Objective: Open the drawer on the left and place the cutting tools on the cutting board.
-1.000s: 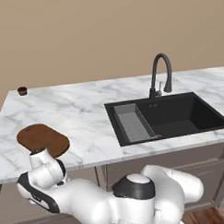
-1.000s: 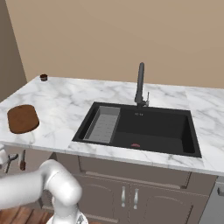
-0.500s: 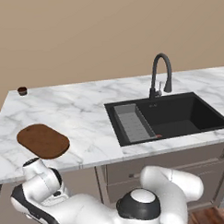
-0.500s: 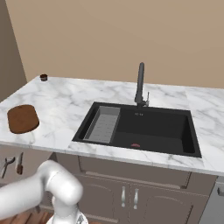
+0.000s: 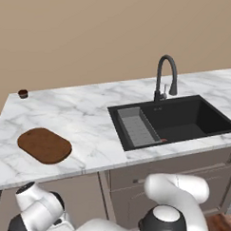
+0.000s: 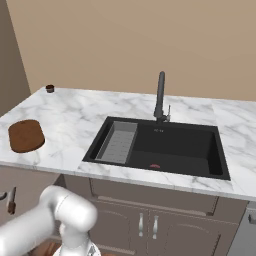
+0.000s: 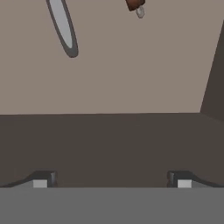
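A: Take the sink (image 5: pixel 175 122) as the anchor. What lies around it?

B: The marble counter (image 5: pixel 89 118) runs off to its left. The cutting board (image 5: pixel 44 145) lies flat there, well left of the sink near the front edge, with nothing on it. Far beyond, at the back corner, sits a tiny dark cup (image 5: pixel 23 93).

A: And the drawer?

B: Below the counter, left of the sink. From the hand camera I see down into the drawer (image 7: pixel 109 87), so I judge it open. At its far side lie a silver-grey handle, probably the peeler (image 7: pixel 62 27), and the reddish-brown end of the cleaver (image 7: pixel 134 5). The right base camera shows the cleaver handle low at the left edge.

A: The gripper?

B: The gripper (image 7: pixel 112 181) hangs over the near wall, jaws spread wide, holding nothing.

A: What could go wrong?

B: Both tools are thin and lie flat, well ahead of the fingertips. A low approach could strike the drawer wall, and pads closing on a flat blade may slip or shove it aside.
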